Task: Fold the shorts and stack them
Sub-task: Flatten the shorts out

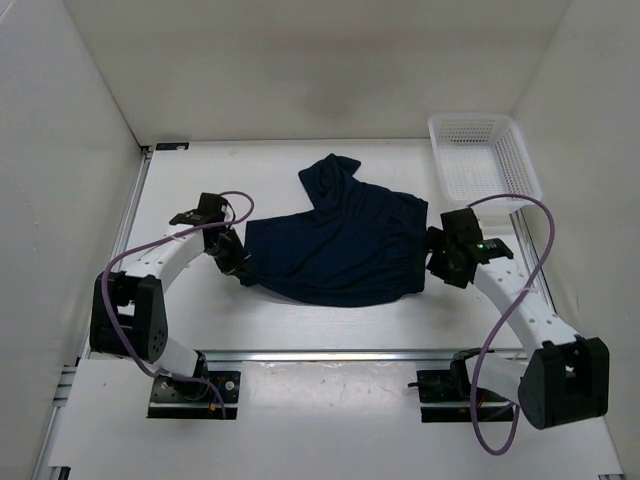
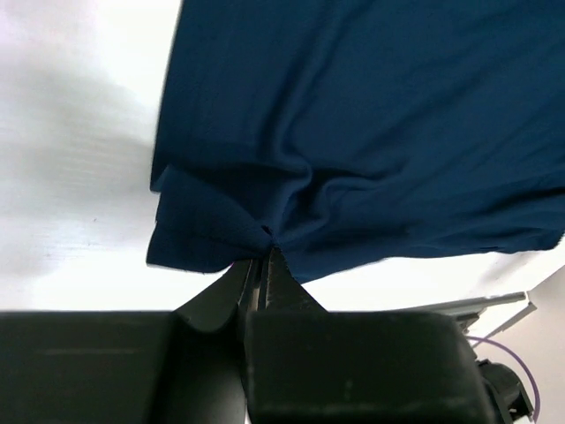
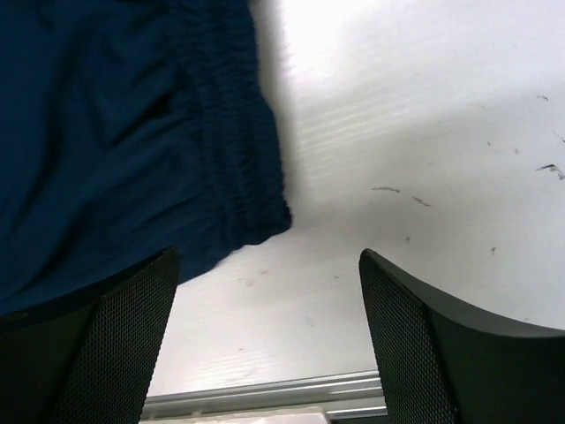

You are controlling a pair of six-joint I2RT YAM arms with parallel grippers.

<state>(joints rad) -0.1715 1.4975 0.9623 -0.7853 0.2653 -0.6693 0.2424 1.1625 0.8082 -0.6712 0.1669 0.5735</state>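
At frame left, the left arm (image 1: 165, 255) has its jaws clenched on a bunched hem corner of the shorts (image 1: 340, 245), the cloth puckering at the pinch. The shorts lie mid-frame on the white desk (image 1: 250, 320), long axis running left to right between the arms, one leg flipped toward the upper middle. They are soft, dark navy and loosely wrinkled. The gathered elastic waistband (image 3: 229, 132) lies at the right end, just left of the right arm (image 1: 520, 305), whose mesh-padded jaws stand wide apart, holding nothing. A white mesh basket (image 1: 480, 160) sits upper right.
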